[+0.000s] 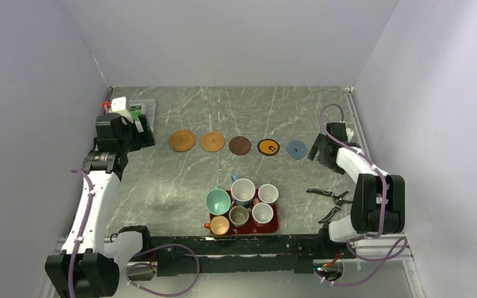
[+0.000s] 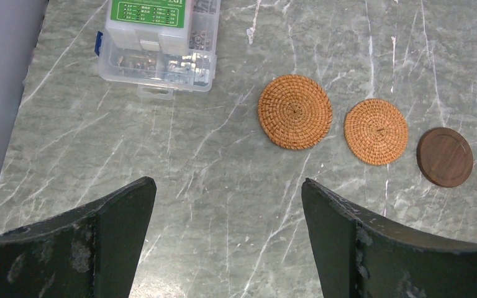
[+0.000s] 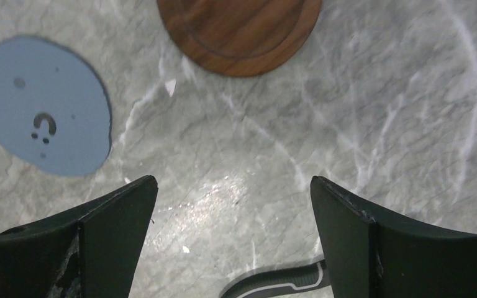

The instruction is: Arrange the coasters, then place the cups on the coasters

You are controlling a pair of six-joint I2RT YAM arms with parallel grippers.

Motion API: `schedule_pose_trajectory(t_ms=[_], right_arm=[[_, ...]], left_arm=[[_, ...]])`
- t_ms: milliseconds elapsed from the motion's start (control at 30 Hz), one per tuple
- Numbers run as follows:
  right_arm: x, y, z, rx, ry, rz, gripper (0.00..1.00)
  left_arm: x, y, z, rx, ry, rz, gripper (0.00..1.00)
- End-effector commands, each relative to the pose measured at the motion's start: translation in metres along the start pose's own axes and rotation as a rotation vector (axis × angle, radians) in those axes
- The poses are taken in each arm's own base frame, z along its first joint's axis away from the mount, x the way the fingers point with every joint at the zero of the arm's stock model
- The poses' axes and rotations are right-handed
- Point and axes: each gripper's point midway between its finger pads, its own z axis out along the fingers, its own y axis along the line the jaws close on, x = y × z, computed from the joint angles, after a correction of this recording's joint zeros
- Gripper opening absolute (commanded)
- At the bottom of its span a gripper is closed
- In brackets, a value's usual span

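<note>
Five coasters lie in a row across the table: two orange-tan woven ones (image 1: 182,140) (image 1: 212,141), a dark brown one (image 1: 240,144), an orange one with a black rim (image 1: 268,147) and a blue-grey one (image 1: 296,149). The right wrist view shows the blue-grey coaster (image 3: 46,121) and another dark brown coaster (image 3: 242,31) beside it. Several cups stand on a red tray (image 1: 274,227), among them a teal cup (image 1: 218,201) and a white cup with a blue handle (image 1: 243,190). My left gripper (image 1: 141,136) (image 2: 228,198) hangs open left of the row. My right gripper (image 1: 318,151) (image 3: 233,192) is open at the row's right end.
A clear plastic parts box (image 2: 158,43) sits at the back left corner. Black pliers (image 1: 329,195) lie right of the tray, and a handle (image 3: 279,282) shows under my right gripper. Walls close in the table on the left, back and right.
</note>
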Motion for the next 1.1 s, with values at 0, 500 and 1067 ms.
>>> schedule_pose_trajectory(t_ms=[0,500,1067], right_arm=[[-0.051,0.000,-0.005,0.003,-0.126,0.013,0.99],[-0.087,0.040,0.044,-0.111,-0.012,-0.094,0.81],[-0.052,0.060,0.062,-0.232,0.144,-0.136,0.68]], left_arm=[[-0.010,-0.001,-0.001,0.002,-0.027,-0.013,0.94],[-0.009,0.002,0.001,-0.012,-0.019,-0.009,0.94],[-0.008,0.001,0.002,-0.008,-0.012,-0.011,0.94]])
